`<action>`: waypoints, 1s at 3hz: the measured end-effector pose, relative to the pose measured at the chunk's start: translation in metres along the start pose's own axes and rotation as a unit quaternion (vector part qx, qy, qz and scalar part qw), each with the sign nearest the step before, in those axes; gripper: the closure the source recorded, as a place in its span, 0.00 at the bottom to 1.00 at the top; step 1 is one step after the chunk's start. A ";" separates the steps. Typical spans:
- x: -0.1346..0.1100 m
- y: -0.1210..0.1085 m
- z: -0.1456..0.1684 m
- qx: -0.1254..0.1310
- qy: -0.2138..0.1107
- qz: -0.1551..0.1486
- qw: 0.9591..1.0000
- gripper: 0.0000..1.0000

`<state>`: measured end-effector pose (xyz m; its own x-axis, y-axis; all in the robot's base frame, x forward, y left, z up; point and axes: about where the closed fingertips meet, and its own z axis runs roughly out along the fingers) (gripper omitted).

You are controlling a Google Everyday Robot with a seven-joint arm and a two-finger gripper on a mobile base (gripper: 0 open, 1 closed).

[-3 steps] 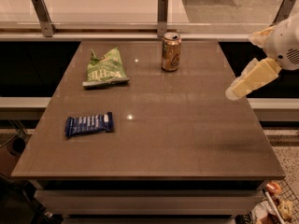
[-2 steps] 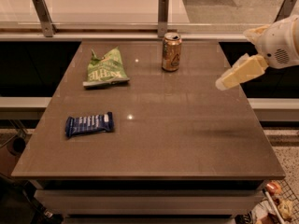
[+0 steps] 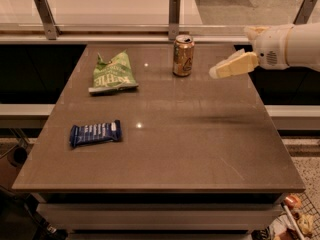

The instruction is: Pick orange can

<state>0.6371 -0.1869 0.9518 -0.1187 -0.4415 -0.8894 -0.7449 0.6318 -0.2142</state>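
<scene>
reaching in from the right with the end effector [image 3: 221,71], a pale wedge pointed left and held in the air above the far right part of the counter [image 3: 200,149]; wide or narrow, cannot tell from this angle. carrying nothing. closer to the orange can [image 3: 183,56] than a second ago, having slid leftward from over the counter's right edge, yet apart from it, with bare counter showing between. behind it, following along, the white arm [image 3: 295,46]. standing upright near the far edge, right of centre, the orange can, unmoved through the approach. lying well to the left, untouched, a green chip bag [image 3: 112,74] toward the far side and a blue snack bar [image 3: 95,133] nearer the front. judging by this, mid-approach and not yet at the grasp: probably left to do, closing the last gap level with the can's body, taking hold around it without tipping it, then lifting.
</scene>
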 end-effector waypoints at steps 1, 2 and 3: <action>-0.007 -0.014 0.036 -0.006 -0.048 0.028 0.998 0.00; -0.011 -0.023 0.072 -0.018 -0.084 0.055 0.995 0.00; -0.011 -0.022 0.073 -0.018 -0.084 0.055 0.995 0.00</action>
<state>0.7027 -0.1496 0.9370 -0.0909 -0.2558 -0.9624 -0.7572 0.6454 -0.1000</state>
